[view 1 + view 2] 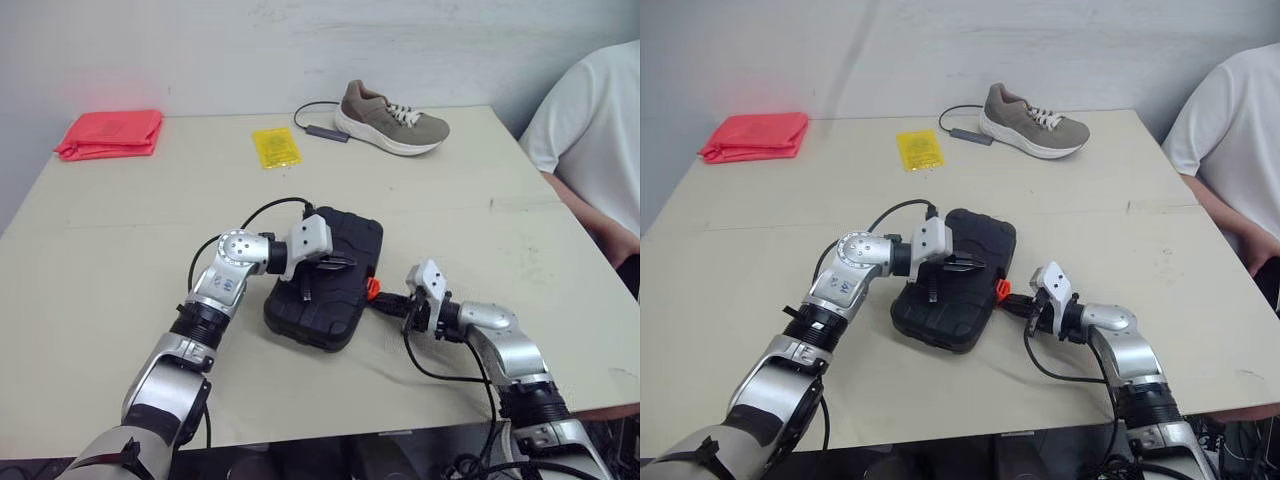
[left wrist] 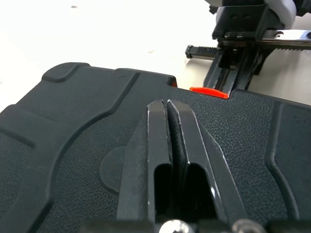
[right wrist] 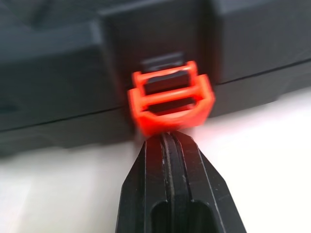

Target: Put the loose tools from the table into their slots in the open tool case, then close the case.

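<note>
Orange latch (image 3: pixel 170 104) of tool case (image 1: pixel 325 275) at right end effector (image 3: pixel 167 139) tip.

Overhead stereo; wrist close-ups of case (image 2: pixel 73 121)

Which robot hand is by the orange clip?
The right hand, shut, right at the orange clip on the side of the black case. The left hand is over its top instead.

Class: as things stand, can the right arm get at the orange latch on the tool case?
Likely yes: the right gripper, fingers shut, sits at the orange latch with nothing between.
</note>
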You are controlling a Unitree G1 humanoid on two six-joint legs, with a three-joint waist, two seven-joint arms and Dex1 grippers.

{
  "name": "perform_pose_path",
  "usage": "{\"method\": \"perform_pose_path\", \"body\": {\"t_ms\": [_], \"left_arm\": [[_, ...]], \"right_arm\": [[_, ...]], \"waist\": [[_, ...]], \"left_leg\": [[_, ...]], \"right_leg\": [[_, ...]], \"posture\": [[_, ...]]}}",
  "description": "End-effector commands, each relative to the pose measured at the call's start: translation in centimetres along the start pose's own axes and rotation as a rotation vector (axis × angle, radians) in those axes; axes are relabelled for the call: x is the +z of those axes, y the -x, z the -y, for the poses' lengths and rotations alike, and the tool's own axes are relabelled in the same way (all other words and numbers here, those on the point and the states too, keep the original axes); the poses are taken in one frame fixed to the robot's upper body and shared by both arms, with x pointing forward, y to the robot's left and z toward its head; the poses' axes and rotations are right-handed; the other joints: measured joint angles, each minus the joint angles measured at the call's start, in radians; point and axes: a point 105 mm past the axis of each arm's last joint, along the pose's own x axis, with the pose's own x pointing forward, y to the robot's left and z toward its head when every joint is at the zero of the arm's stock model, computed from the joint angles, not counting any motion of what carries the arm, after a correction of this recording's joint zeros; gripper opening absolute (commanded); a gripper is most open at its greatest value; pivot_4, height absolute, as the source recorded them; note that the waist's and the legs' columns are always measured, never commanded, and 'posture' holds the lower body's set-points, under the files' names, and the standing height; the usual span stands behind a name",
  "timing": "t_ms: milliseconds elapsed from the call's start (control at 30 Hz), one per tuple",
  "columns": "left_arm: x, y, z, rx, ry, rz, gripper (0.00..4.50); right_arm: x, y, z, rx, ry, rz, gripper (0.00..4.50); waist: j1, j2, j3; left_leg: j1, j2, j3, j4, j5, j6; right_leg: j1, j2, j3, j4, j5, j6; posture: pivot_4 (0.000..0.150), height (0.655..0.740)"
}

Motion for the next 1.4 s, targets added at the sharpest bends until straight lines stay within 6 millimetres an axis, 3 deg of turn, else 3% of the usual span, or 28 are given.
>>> {"method": "perform_pose_path", "body": {"t_ms": [33, 267, 600, 700, 867, 933, 1067, 1167, 1267, 1400], "left_arm": [[-5.4, -1.0, 3.7, -0.088, 0.179, -0.126, 0.07], [-5.6, -1.0, 3.8, -0.086, 0.186, -0.127, 0.07], [-5.7, -0.9, 3.9, -0.086, 0.191, -0.126, 0.07], [-5.7, -0.8, 4.0, -0.087, 0.192, -0.126, 0.07], [-5.7, -1.0, 4.1, -0.08, 0.196, -0.117, 0.07], [-5.1, -0.9, 3.6, -0.055, 0.173, -0.084, 0.07], [-1.8, 0.5, 0.9, 0.08, 0.138, 0.124, 0.07], [0.1, 3.3, -0.5, 0.148, 0.098, 0.222, 0.87], [0.9, 8.0, -1.7, 0.252, 0.081, 0.226, 2.24], [-0.2, 14.5, -1.8, 0.395, 0.07, 0.087, 4.16]], "right_arm": [[5.8, -1.2, -2.1, 0.127, 0.076, 0.254, 0.0], [6.5, -0.8, -2.6, 0.129, 0.143, 0.254, 0.0], [6.8, 0.8, -0.9, 0.065, 0.266, 0.098, 0.0], [7.3, 0.7, -0.8, 0.06, 0.257, 0.106, 0.0], [6.5, 0.2, -0.9, 0.061, 0.261, 0.082, 0.0], [6.8, 0.5, -1.0, 0.058, 0.276, 0.087, 0.0], [8.0, 2.8, -1.0, 0.033, 0.337, 0.077, 0.0], [8.9, 5.6, -0.6, -0.019, 0.368, 0.058, 0.0], [9.6, 9.1, -0.5, -0.053, 0.455, -0.01, 1.02], [9.8, 12.8, -0.1, -0.117, 0.551, -0.094, 3.11]], "waist": [[-0.001, 0.0, 0.0], [-0.001, 0.003, 0.002], [-0.003, 0.004, 0.002], [-0.002, 0.004, 0.001], [0.004, 0.004, 0.0], [0.005, 0.005, 0.0], [0.006, 0.004, 0.001], [0.002, 0.002, 0.008], [-0.002, 0.003, 0.018], [0.0, 0.002, 0.032]], "left_leg": [[0.0, 0.0, 0.0, 0.0, 0.0, 0.0], [-0.001, 0.0, 0.0, 0.0, 0.0, 0.0], [-0.001, 0.0, 0.0, 0.0, 0.0, 0.0], [-0.001, 0.0, 0.0, 0.0, 0.0, -0.001], [-0.001, 0.0, 0.0, 0.0, 0.0, -0.001], [-0.002, 0.0, 0.0, 0.0, -0.001, 0.0], [-0.003, 0.0, 0.0, 0.0, -0.001, 0.001], [-0.004, 0.001, -0.001, 0.0, -0.001, 0.001], [-0.004, 0.001, 0.0, -0.001, 0.0, 0.0], [-0.005, 0.002, 0.0, -0.002, 0.0, -0.002]], "right_leg": [[0.0, 0.0, 0.0, 0.0, 0.0, 0.0], [-0.002, 0.0, 0.0, 0.001, 0.0, 0.0], [-0.002, 0.0, 0.001, 0.0, 0.0, 0.0], [-0.001, 0.0, 0.001, 0.0, 0.0, 0.0], [-0.001, 0.0, 0.0, -0.001, 0.0, 0.0], [-0.001, -0.001, 0.0, -0.002, 0.0, 0.0], [-0.001, -0.002, 0.0, -0.002, 0.0, 0.0], [-0.002, -0.002, 0.0, -0.002, 0.0, 0.001], [-0.004, 0.0, 0.0, -0.002, 0.0, 0.0], [-0.005, 0.001, 0.0, -0.002, 0.0, 0.0]], "posture": [[0.15, 0.74], [0.15, 0.74], [0.15, 0.74], [0.15, 0.74], [0.15, 0.74], [0.15, 0.74], [0.15, 0.74], [0.15, 0.74], [0.15, 0.74], [0.15, 0.74]]}}
